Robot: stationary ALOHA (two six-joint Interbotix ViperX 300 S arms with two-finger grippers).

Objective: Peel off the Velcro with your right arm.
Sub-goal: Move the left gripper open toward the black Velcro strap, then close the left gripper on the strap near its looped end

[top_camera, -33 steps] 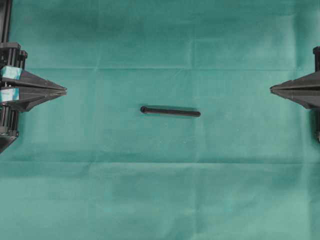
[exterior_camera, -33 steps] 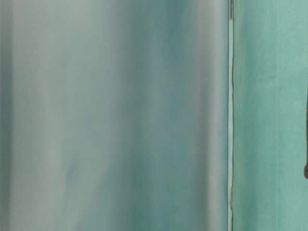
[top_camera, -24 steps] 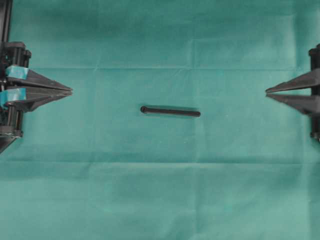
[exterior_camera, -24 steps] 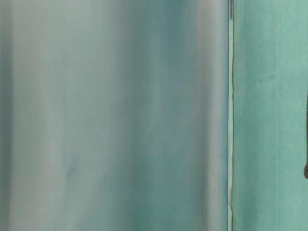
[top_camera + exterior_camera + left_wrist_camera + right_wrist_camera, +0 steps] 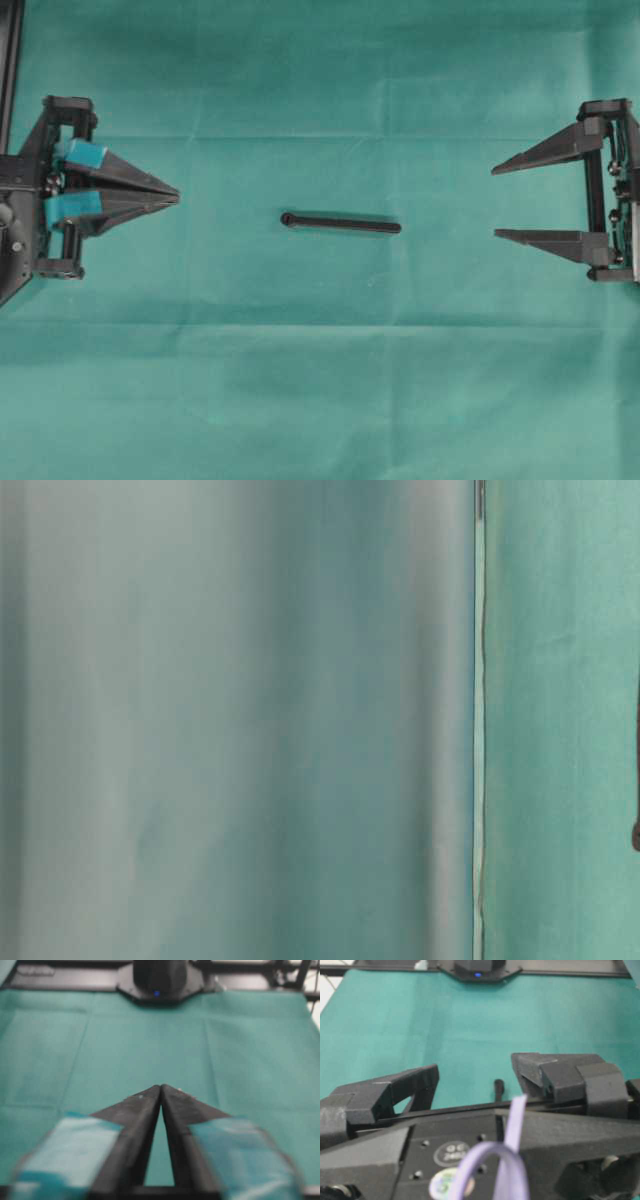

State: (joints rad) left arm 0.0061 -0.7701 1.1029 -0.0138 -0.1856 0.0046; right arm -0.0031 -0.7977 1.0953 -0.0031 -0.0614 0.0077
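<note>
The Velcro [image 5: 340,222] is a thin black strap lying flat on the green cloth, its small rounded end pointing left. My right gripper [image 5: 495,202] stands to its right, level with it and well apart, jaws spread wide and empty. In the right wrist view the Velcro [image 5: 498,1091] shows as a short dark stub ahead, between the two black fingers [image 5: 395,1092], behind a purple-white cable loop [image 5: 505,1160]. My left gripper [image 5: 177,196], with teal pads, is to the left of the strap. Its tips [image 5: 161,1088] meet with nothing between them.
Green cloth [image 5: 320,400] with faint fold lines covers the whole table. A black frame post [image 5: 10,40] runs along the far left edge. Each wrist view shows the opposite arm's black base [image 5: 157,980] with a blue light. The table-level view is mostly a blurred green surface.
Both arms have moved inward toward the Velcro. The right gripper's jaws have spread from nearly shut to wide open. The left gripper stays shut. The Velcro has not moved.
</note>
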